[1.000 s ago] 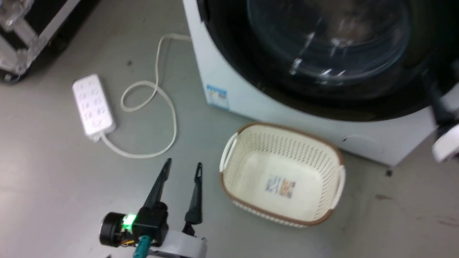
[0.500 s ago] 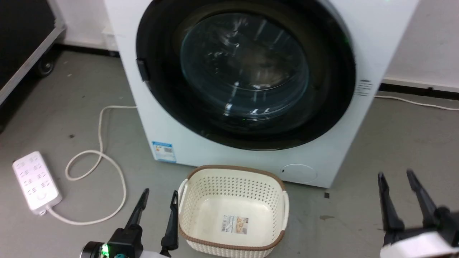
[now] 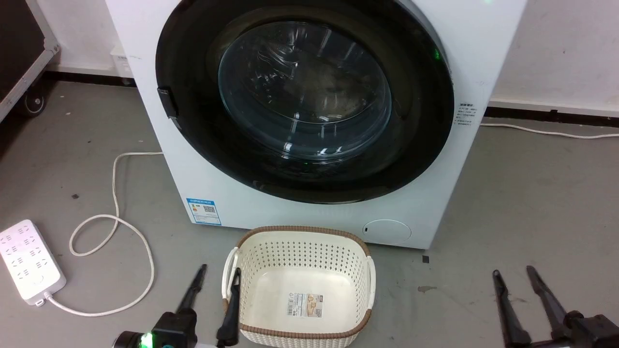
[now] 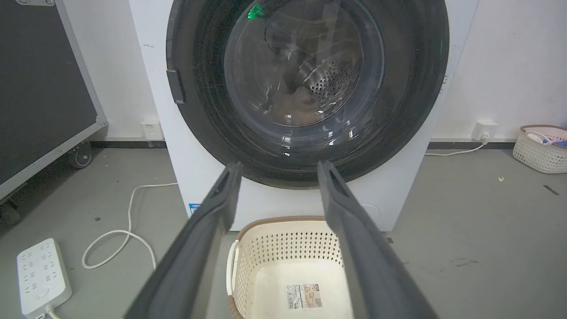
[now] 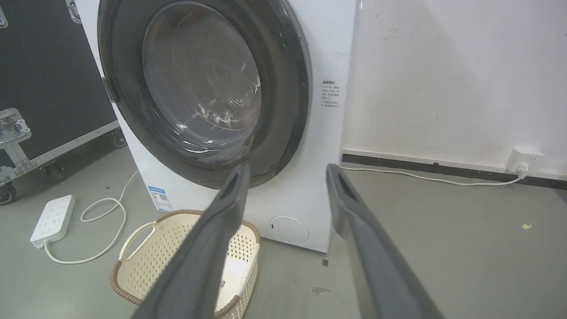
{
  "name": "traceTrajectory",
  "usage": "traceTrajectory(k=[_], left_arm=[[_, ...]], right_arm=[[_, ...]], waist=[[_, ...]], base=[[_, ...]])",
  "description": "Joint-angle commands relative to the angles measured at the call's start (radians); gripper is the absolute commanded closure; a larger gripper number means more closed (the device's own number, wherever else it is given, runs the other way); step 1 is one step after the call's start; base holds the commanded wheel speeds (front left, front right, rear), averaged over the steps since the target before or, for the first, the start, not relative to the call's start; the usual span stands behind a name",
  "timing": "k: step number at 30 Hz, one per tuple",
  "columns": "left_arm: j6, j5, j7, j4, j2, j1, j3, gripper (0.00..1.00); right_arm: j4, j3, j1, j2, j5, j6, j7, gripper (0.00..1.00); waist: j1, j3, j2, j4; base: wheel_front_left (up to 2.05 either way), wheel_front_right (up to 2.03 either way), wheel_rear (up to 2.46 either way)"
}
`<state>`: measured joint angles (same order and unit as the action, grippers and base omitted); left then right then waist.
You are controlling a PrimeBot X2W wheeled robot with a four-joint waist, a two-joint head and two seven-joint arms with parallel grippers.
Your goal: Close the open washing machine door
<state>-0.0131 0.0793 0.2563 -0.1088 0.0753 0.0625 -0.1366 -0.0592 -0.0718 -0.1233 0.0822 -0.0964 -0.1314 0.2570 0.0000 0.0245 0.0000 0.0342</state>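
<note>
The washing machine (image 3: 420, 212) stands against a pale wall, its top cut off by the edge of the head view. The washing machine door (image 3: 304, 92) lies flat against the machine's front and covers nearly its whole width, with no gap to be seen along the black rim. A small dark latch piece sits on the rim's left edge. Through the glass bowl the left wrist view shows part of the perforated steel drum and a brownish mass. Reflections blur it too much to say what it is.

Left of the machine stands a black wheeled case (image 4: 40, 88), most of it out of frame. Just in front of the machine, on the floor, sits a cream perforated basket (image 3: 302, 228) with only a label in its bottom, its near rim just inside the head view.

The left gripper (image 3: 220, 268) hangs in front of the machine just beside the basket's left handle, jaws moderately apart and holding nothing. The right gripper (image 3: 512, 270) hangs in front of the machine's right corner, well apart from it, jaws likewise apart and bare. Both wrists are cropped.

A white power strip (image 3: 29, 263) lies on the floor left of the machine, and its cord (image 3: 140, 251) loops toward the machine's left side. A smaller basket (image 4: 538, 148) sits far right of the machine, its contents unclear. A blue sticker (image 3: 203, 211) marks the machine's lower left front; its print is unreadable.
</note>
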Motion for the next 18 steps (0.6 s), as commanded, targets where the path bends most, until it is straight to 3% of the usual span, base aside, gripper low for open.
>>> traceTrajectory(k=[1,18], left_arm=[[0.000,0.001,-0.001,0.000,0.000,0.000,0.000,1.00],[0.002,-0.007,-0.029,0.012,-0.003,-0.007,0.013,1.00]], right_arm=[[0.000,0.000,0.001,0.000,0.000,0.000,-0.001,1.00],[0.007,0.009,0.014,-0.003,0.011,0.000,-0.029,1.00]], waist=[[0.0000,0.000,0.0000,0.000],[0.0000,-0.003,0.0000,-0.004]], base=[[0.00,0.00,0.00],[0.00,0.00,0.00]])
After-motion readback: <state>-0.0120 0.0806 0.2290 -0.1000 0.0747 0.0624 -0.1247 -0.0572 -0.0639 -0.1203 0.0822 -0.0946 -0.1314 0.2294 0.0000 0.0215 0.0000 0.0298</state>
